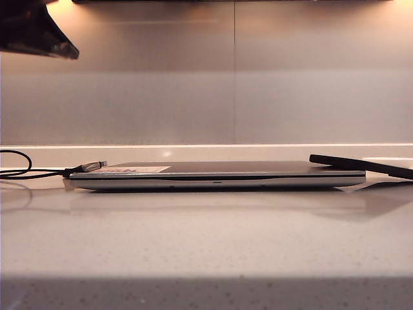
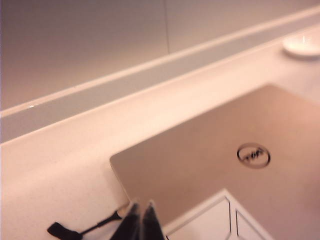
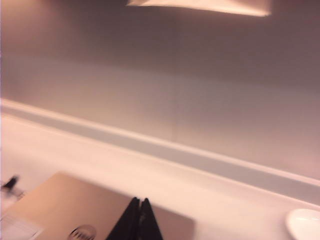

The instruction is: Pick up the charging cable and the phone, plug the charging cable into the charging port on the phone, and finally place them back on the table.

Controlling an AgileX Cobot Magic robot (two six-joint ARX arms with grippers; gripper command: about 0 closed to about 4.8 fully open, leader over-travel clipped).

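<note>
- I see the long thin black charging cable (image 1: 29, 173) lying on the pale glossy speckled tabletop (image 1: 206, 239) at the left of the exterior view, looping off the frame edge. Its small silver plug (image 1: 94, 166) rests on the left corner of the wide silver closed laptop (image 1: 216, 175).
- The thin flat black phone (image 1: 361, 165) sits at the right, tilted, one end propped on the laptop's right edge, the other running out of frame.
- My left hand (image 2: 141, 220) is closed, fingers pressed together, holding nothing. In the left wrist view it hangs over the laptop (image 2: 235, 165) corner; the cable's plug end is well below the fingertips and the black cable (image 2: 80, 231) trails away across the tabletop (image 2: 60, 160). The tips do not touch the plug.
- My right hand (image 3: 140, 220) is also closed and empty. In the right wrist view it hovers over the laptop (image 3: 65, 205) lid, near its edge; the phone is not visible there, so I can't place it against this hand.
- A white round dish (image 3: 304, 224) sits on the tabletop (image 3: 150, 175) near the wall, well apart from the right hand; also seen in the left wrist view (image 2: 303, 45).
- A dark arm part (image 1: 35, 32) shows at the top left of the exterior view, high above the cable.
</note>
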